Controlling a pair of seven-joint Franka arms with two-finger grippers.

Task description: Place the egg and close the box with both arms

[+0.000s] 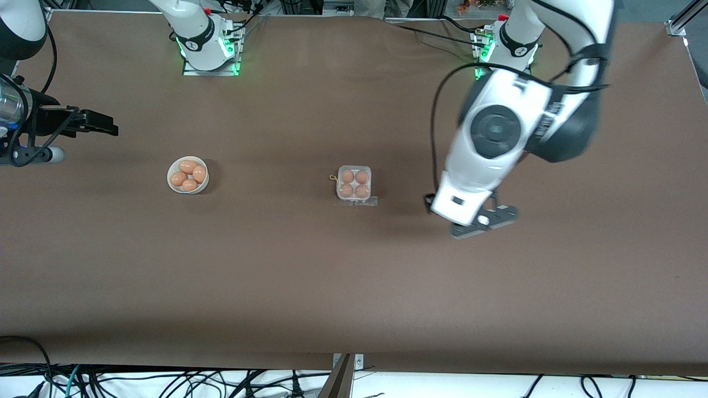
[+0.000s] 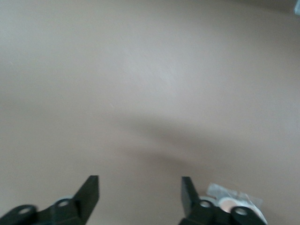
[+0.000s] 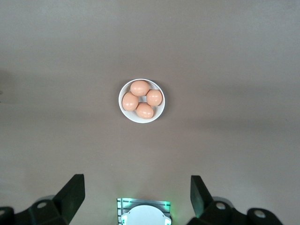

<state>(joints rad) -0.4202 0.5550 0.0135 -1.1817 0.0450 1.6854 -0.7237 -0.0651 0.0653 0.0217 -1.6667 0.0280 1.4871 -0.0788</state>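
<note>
While the egg carton (image 1: 354, 183) holds four eggs, lid seemingly shut, left gripper (image 1: 482, 221) hovers wide at its 3 o'clock; right gripper (image 1: 94, 122) waits wide, over the table edge.

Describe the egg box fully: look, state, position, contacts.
The box is a small square clear-plastic carton resting flat mid-table, with four orange-brown eggs filling its four cells. Its lid looks closed, though that is hard to confirm; a clear flap lies at the edge nearer the front camera and a small tag at one corner. Neither gripper touches it.

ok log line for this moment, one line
box: four eggs in, lid looks shut | bowl: four eggs | left gripper: open, over bare table beside box | right gripper: open, high, waiting
</note>
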